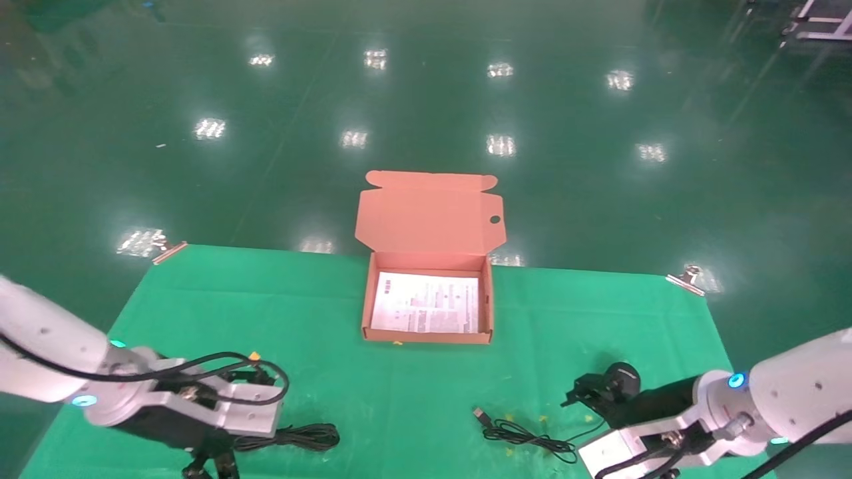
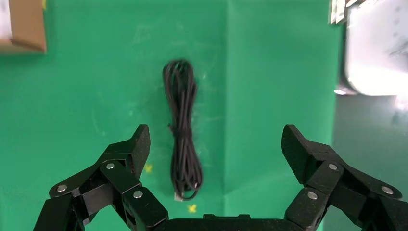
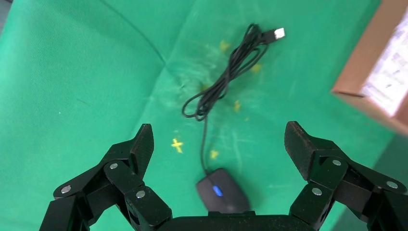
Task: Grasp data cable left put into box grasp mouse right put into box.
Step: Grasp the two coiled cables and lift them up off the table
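Observation:
The open orange-brown box (image 1: 427, 336) sits mid-table with a white printed sheet on its floor. The data cable (image 1: 301, 437), a black bundle, lies on the green cloth at the front left. My left gripper (image 1: 212, 464) hovers beside it, open and empty. In the left wrist view the data cable (image 2: 183, 130) lies between the spread fingers of the left gripper (image 2: 216, 139), nearer one finger. The mouse (image 1: 622, 379) lies at the front right. My right gripper (image 3: 219, 139) is open over the mouse (image 3: 222, 191), not touching it. The mouse's thin cord (image 3: 226, 72) ends in a USB plug (image 3: 279, 32).
The green cloth (image 1: 413, 399) covers the table, clipped at its far corners. The box's lid (image 1: 429, 213) stands open at the back. A box corner shows in the left wrist view (image 2: 24, 26) and the right wrist view (image 3: 380, 82). The mouse cord (image 1: 526, 436) is looped in front of the box.

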Motion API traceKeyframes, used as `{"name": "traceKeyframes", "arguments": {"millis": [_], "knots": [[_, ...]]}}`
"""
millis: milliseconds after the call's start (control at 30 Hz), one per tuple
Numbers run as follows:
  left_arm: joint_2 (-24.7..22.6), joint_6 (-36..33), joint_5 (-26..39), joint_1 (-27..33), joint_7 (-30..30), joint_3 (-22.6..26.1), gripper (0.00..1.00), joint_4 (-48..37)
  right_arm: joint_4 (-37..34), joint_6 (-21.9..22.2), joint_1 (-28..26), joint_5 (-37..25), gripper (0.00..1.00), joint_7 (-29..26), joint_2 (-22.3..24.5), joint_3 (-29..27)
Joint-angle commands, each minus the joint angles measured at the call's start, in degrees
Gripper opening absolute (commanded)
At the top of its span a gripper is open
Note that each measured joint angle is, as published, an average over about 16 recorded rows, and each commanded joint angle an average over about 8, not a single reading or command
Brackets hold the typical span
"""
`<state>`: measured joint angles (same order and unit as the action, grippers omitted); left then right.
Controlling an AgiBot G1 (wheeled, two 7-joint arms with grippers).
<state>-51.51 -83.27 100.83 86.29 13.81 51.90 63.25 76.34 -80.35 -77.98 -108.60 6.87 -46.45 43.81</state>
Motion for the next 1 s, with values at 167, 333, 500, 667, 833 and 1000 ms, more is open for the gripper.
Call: {"name": "traceKeyframes", "arguments": {"millis": [167,333,500,667,833,1000], "knots": [[-2.4,4.2,4.4,-1.7,2.0,1.4,1.00,-4.0,-1.7,3.0,2.6,-2.9,1.00,-3.8,-1.5,0.7],[-4.0,7.4,4.9,-2.9,3.2,1.1,1.00,-10.0,-5.2,5.1,4.0,-2.4,1.00,-6.5,-2.8,0.2],[-5.5,10.1,4.2,-3.5,3.6,0.4,1.00,-15.9,-9.5,7.0,4.6,-2.1,1.00,-7.4,-4.9,0.0],[-7.5,11.8,3.8,-3.8,2.4,0.1,1.00,-21.5,-13.8,9.0,4.7,-2.9,1.00,-7.0,-7.3,0.3],[-9.3,13.1,3.6,-3.6,0.3,0.1,1.00,-26.7,-18.1,11.0,4.4,-4.0,1.00,-6.3,-9.8,0.7],[-10.5,14.5,3.4,-3.4,-1.4,-0.2,0.63,-30.7,-21.2,13.2,4.0,-5.4,0.56,-5.8,-11.9,1.2]]}}
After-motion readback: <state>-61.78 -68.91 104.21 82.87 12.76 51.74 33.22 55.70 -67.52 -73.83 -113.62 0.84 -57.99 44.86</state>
